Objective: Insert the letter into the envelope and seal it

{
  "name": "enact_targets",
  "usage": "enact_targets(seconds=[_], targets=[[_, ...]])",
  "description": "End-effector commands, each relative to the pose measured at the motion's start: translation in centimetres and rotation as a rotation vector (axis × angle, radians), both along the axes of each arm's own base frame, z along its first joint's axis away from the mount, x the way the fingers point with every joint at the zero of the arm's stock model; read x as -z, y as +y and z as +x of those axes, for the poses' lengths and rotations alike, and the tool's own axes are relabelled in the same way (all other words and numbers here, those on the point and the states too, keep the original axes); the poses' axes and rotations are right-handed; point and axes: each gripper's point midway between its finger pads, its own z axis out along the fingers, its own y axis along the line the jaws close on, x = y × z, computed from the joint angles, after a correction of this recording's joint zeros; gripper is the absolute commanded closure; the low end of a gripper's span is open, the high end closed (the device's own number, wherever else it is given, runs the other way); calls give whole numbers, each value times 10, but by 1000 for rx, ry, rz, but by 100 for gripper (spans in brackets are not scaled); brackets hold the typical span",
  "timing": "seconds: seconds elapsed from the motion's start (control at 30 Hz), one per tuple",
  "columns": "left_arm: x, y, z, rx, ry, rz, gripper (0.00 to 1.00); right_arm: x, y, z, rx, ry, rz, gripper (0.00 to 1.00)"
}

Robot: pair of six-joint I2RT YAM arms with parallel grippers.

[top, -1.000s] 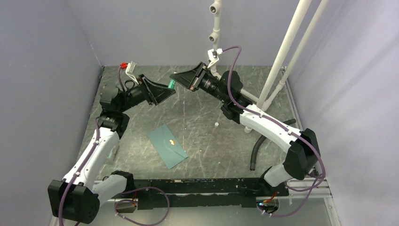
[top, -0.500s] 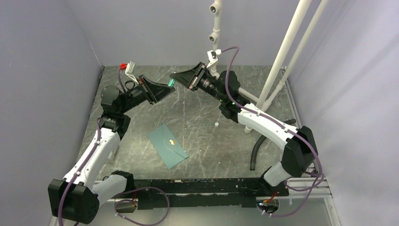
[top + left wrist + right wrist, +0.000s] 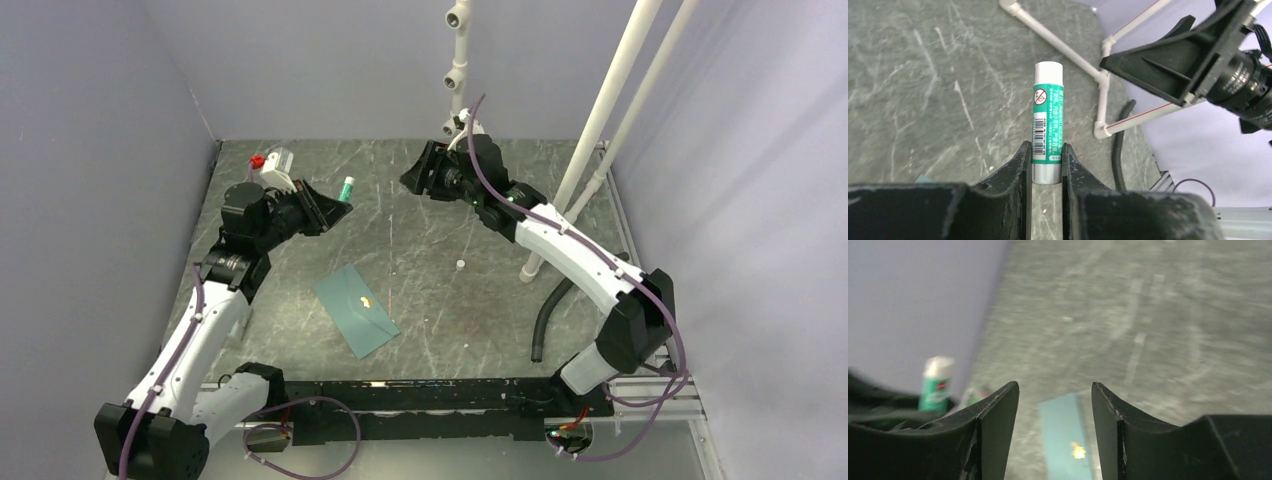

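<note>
The teal envelope (image 3: 355, 310) lies flat on the table with its flap down and a small gold mark on it; it also shows below my right fingers as the envelope (image 3: 1065, 435). The letter is out of view. My left gripper (image 3: 335, 205) is raised at the back left, shut on the lower end of a green-and-white glue stick (image 3: 346, 188). In the left wrist view that glue stick (image 3: 1048, 125) stands upright between the jaws of the left gripper (image 3: 1045, 147). My right gripper (image 3: 412, 178) hangs open and empty to its right, apart from the stick; the right gripper (image 3: 1054, 385) frames the envelope.
White pipe posts (image 3: 600, 130) rise at the back right, with a black hose (image 3: 548, 315) lying on the table by their foot. A small white bit (image 3: 460, 264) lies on the table right of the envelope. Grey walls close in the left, back and right.
The right gripper has let go of the glue stick, opened and drawn back to the right. The left gripper has closed on the stick and pulled it left, tilting it upright.
</note>
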Motion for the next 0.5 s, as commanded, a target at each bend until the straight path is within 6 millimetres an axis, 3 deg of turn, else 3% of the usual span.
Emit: enact_targets(seconds=[0.0, 0.1, 0.27, 0.37, 0.47], targets=[[5, 14, -8, -40, -7, 84, 98, 95, -78, 11, 166, 195, -477, 43], [8, 11, -13, -12, -15, 97, 98, 138, -97, 3, 135, 313, -579, 44], [10, 8, -17, 21, -18, 102, 98, 193, -110, -18, 58, 442, -702, 41], [10, 7, -18, 31, -17, 98, 97, 218, -117, -25, 50, 504, -762, 41], [11, 6, -18, 36, -18, 101, 98, 230, -118, -27, 45, 522, -768, 44]])
